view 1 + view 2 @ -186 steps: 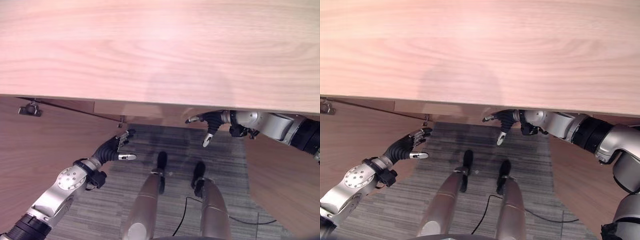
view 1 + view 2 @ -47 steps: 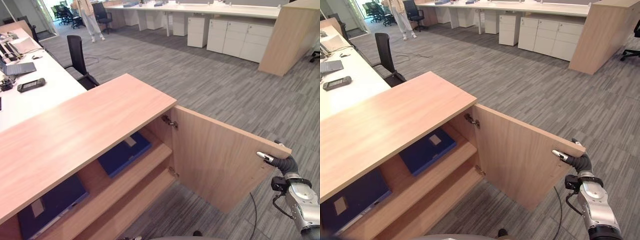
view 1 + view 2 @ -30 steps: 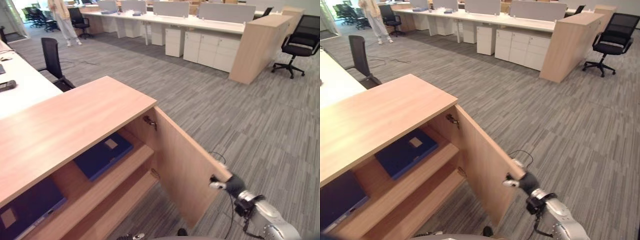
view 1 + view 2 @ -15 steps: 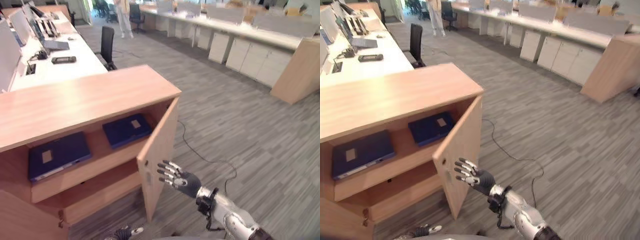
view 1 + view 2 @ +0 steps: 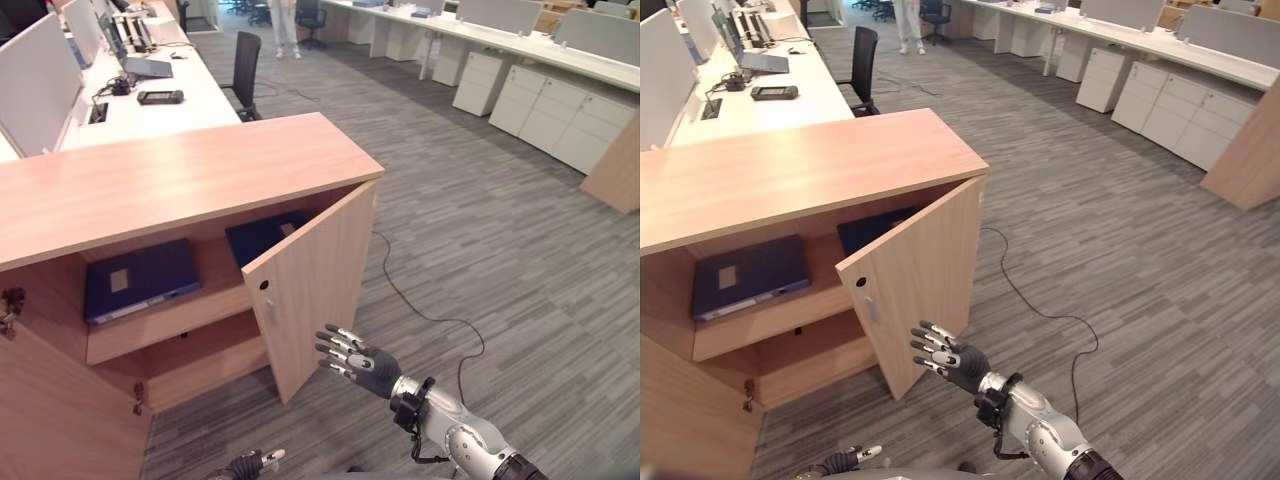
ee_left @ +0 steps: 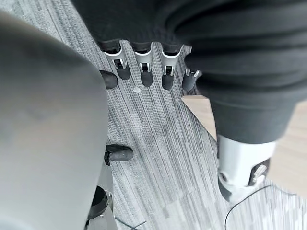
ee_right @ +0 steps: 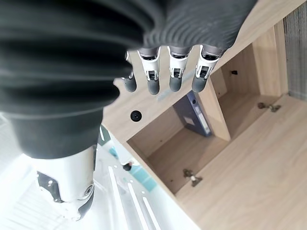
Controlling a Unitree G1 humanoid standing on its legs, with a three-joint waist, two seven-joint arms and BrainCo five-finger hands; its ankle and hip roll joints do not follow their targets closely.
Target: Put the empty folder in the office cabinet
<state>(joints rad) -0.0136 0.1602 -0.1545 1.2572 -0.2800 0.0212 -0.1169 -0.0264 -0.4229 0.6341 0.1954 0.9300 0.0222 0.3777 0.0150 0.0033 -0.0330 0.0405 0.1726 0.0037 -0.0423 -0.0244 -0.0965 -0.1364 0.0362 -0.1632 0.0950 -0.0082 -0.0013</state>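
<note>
My right hand [image 5: 362, 362] hovers with fingers spread, just right of the half-open door [image 5: 312, 290], not touching it. My left hand [image 6: 144, 67] hangs low, fingers straight. Two blue folders [image 5: 141, 277] lie on the cabinet [image 5: 170, 180] shelf.

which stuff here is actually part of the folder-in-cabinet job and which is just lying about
Part of the job:
- office cabinet
- right cabinet door, half open
- two blue folders on the upper shelf
- right robot hand, open, near the door

Just lying about:
- office chair
- cable on the floor
- desk with laptop
</note>
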